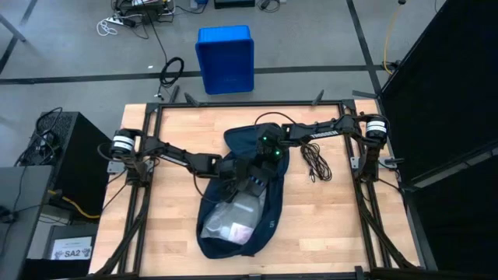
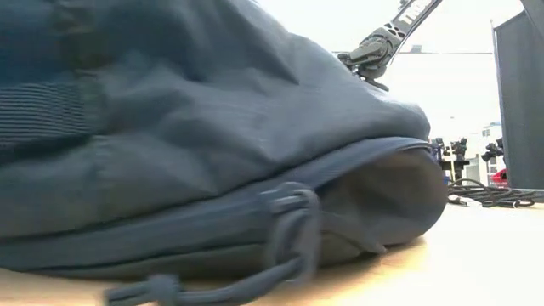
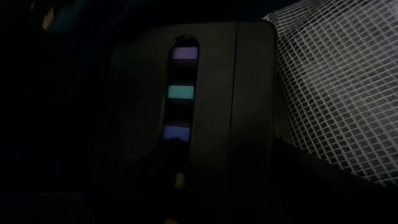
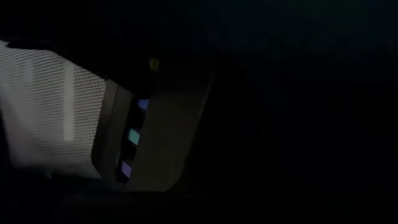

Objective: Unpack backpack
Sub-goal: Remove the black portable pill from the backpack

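The dark navy backpack (image 1: 274,211) lies open in the middle of the table and fills the low view (image 2: 212,127). In its mouth lie a clear mesh pouch (image 1: 229,222) with white and pink contents and a dark box (image 1: 255,185). My left gripper (image 1: 236,173) reaches in from the left and my right gripper (image 1: 270,159) from the far right. Both are at the box. Both wrist views are dark. Each shows the box, with purple, teal and blue patches (image 3: 193,106) (image 4: 161,143), beside white mesh (image 3: 336,93) (image 4: 50,106). No fingers show.
A coiled black cable (image 1: 315,163) lies on the wood right of the backpack and also shows in the low view (image 2: 493,194). A bright blue plastic bin (image 1: 226,58) stands on the floor beyond the far edge. Bare wood shows on the table's left and right.
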`<state>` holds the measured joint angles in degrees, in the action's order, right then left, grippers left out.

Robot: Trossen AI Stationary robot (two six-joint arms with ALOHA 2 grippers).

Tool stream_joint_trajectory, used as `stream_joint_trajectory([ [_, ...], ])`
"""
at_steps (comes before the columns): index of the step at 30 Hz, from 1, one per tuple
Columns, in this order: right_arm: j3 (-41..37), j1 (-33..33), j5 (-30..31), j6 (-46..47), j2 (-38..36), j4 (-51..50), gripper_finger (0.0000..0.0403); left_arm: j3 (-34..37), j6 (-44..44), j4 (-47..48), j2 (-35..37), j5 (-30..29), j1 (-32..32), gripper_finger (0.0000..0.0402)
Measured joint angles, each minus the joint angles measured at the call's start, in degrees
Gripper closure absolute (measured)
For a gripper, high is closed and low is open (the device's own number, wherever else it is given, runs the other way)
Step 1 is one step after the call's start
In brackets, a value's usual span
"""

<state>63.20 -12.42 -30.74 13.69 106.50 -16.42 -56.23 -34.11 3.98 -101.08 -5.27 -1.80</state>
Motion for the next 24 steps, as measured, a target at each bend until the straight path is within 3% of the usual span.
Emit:
stream_joint_trajectory([
  [13,0.13,0.04,-7.16,2.05,-0.20,4.06,0.0403,0.11,0.27,2.89,2.04,0.71,-0.80,0.0183],
  [18,0.73,1.04,-16.73,4.82,-0.67,12.75,0.0403,-0.43,0.30,-0.83,2.25,-9.35,-1.11,0.0183],
  [24,1.14,2.05,-14.86,7.50,-1.92,14.44,0.0403,-0.43,-0.38,0.47,3.17,-10.16,-1.57,0.0183],
])
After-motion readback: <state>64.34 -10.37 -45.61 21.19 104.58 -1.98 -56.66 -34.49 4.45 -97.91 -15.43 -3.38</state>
